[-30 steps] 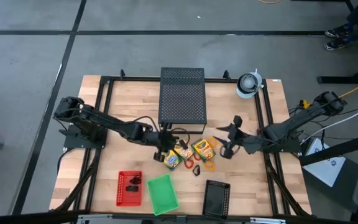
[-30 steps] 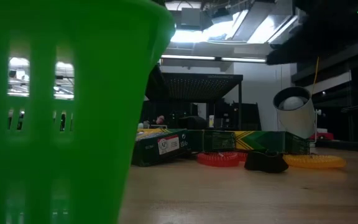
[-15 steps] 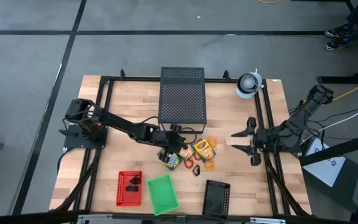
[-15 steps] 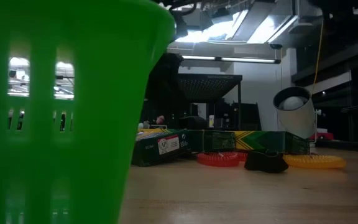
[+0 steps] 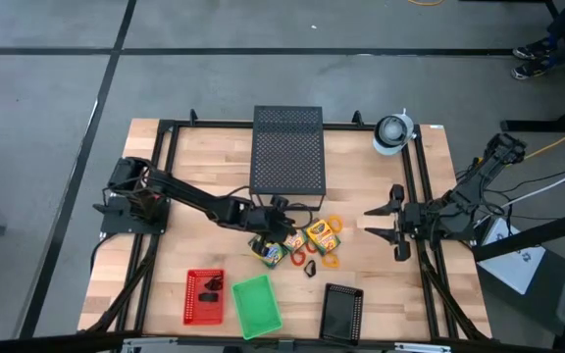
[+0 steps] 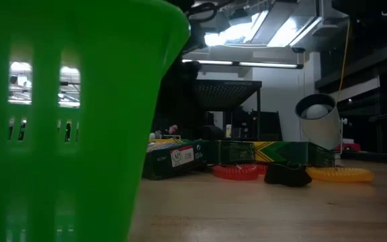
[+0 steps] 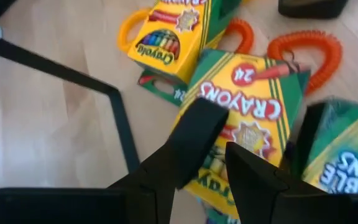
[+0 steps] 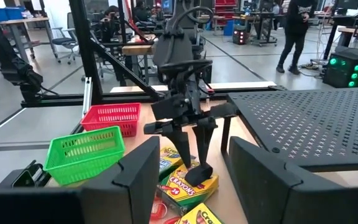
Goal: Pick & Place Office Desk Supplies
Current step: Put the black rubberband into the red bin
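Observation:
Yellow-and-green crayon boxes (image 5: 319, 233) (image 7: 247, 112) lie flat in a loose cluster at mid-table, with orange rings (image 5: 335, 223), a red ring (image 6: 237, 171) and a black clip (image 5: 311, 268) lying around them. My left gripper (image 5: 275, 233) (image 7: 221, 134) points down over the cluster, narrowly open, its tips at the "24" crayon box (image 8: 188, 182). My right gripper (image 5: 371, 222) (image 8: 192, 149) hovers half open near the table's right edge, facing the cluster and holding nothing. My left gripper comes from above, slanting down, with its fingertips (image 7: 207, 118) over the face of the "24" crayon box near its long edge (image 7: 194, 93). The box lies flat on the table. I cannot tell whether the tips touch it.
A large black perforated box (image 5: 287, 152) stands just beyond the cluster. Along the near edge sit a red basket (image 5: 204, 296) with black clips in it, a green basket (image 5: 256, 304) (image 6: 66, 121) and a black mesh tray (image 5: 341, 312). A white cup (image 5: 393, 132) lies at the far right corner.
My right gripper has drawn back from beside the crayon boxes toward the table's right edge and then stayed still. My left gripper has moved a little to the right and down onto the crayon box cluster. The boxes, rings and clip have kept their places.

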Motion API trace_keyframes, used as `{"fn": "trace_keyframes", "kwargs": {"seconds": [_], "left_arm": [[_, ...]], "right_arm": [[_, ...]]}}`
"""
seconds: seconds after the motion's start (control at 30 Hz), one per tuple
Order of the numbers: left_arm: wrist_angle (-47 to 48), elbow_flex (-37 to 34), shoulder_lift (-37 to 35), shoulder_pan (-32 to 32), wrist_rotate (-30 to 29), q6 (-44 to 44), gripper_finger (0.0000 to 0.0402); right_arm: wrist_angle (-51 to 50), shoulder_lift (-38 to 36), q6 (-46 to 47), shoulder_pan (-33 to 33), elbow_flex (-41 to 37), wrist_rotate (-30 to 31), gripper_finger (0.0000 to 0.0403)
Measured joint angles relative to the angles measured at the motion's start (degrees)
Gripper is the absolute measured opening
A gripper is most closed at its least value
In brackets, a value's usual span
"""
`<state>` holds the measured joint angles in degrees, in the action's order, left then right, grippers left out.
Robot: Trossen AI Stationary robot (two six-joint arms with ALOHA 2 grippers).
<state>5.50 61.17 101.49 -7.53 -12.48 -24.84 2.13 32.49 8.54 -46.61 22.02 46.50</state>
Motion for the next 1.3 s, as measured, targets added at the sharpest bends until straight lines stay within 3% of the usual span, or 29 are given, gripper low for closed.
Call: {"fn": "trace_keyframes", "kwargs": {"seconds": [0.37, 0.47, 0.63, 0.87, 1.1, 1.3], "left_arm": [[-4.64, 0.02, 3.52, -1.07, -6.04, -2.27, 0.0127], [-4.59, 0.02, 3.52, -1.35, -8.18, -2.87, 0.0098], [-3.97, 1.13, 3.47, -1.92, -9.1, -3.06, 0.0015], [-3.32, 3.97, 3.45, -3.01, -9.0, -3.48, 0.0002], [6.67, 9.02, 3.43, -6.05, -8.96, -0.12, 0.0002], [22.08, 12.15, 2.44, -9.9, -9.98, 9.9, 0.0002]], "right_arm": [[0.0, 0.0, -0.02, 0.0, 0.0, 0.04, 0.0196], [0.0, 0.0, -0.02, 0.0, 0.0, 0.04, 0.0196], [0.0, 0.0, -0.04, 0.0, 0.0, 0.2, 0.0196], [0.0, 0.0, -0.04, 0.0, 0.0, 0.19, 0.0196], [0.0, 0.0, -0.04, 0.0, 0.0, -0.01, 0.0196], [-0.02, 0.0, -0.07, 0.0, 0.0, -0.86, 0.0196]]}}
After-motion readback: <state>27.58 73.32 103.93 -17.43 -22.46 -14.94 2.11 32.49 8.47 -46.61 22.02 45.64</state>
